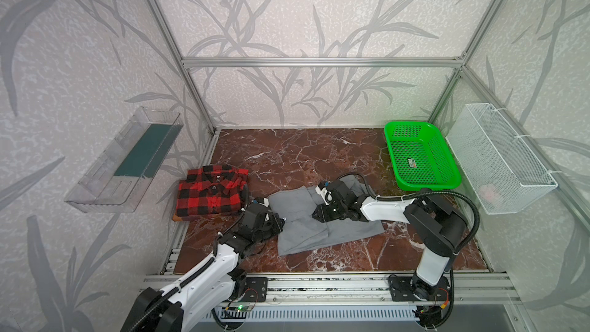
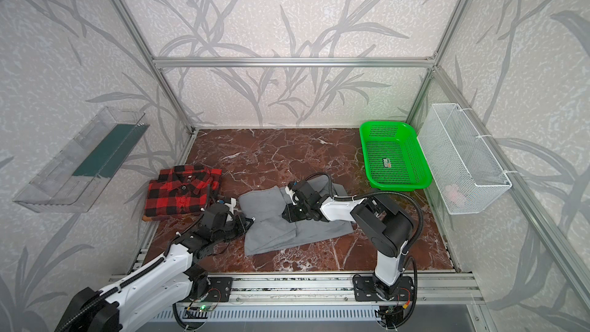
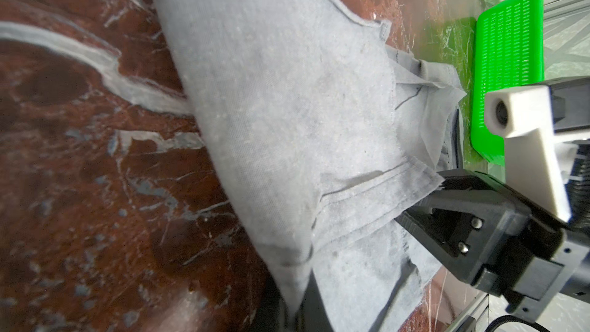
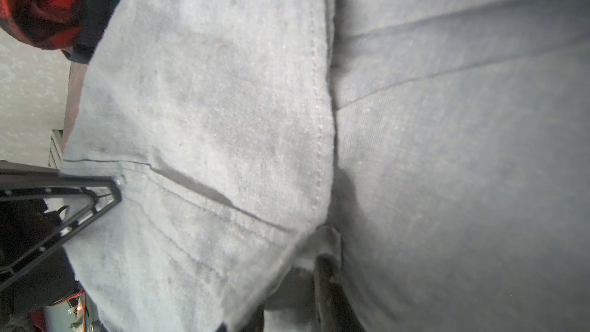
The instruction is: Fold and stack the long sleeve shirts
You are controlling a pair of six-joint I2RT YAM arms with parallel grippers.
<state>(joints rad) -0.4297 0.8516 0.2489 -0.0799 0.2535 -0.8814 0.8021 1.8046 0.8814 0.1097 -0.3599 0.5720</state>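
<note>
Left gripper (image 1: 282, 220) pinches the grey shirt (image 1: 306, 237) mid-fold; right gripper is part open at the cloth.
Left jaws are closed on the shirt's left edge. The right jaws are part open at a doubled seam nearer its middle (the right wrist view shows cloth bunching into them). This is likely so that both can carry one panel over together without it sagging. The grey shirt lies partly folded at the near centre of the marble table (image 1: 287, 154). The plaid shirt (image 1: 207, 193) sits folded at the left, just beside the left arm, probably as the base of the stack, with the grey one to join it once folded. The green basket (image 1: 408, 123) stands far right, well apart.
</note>
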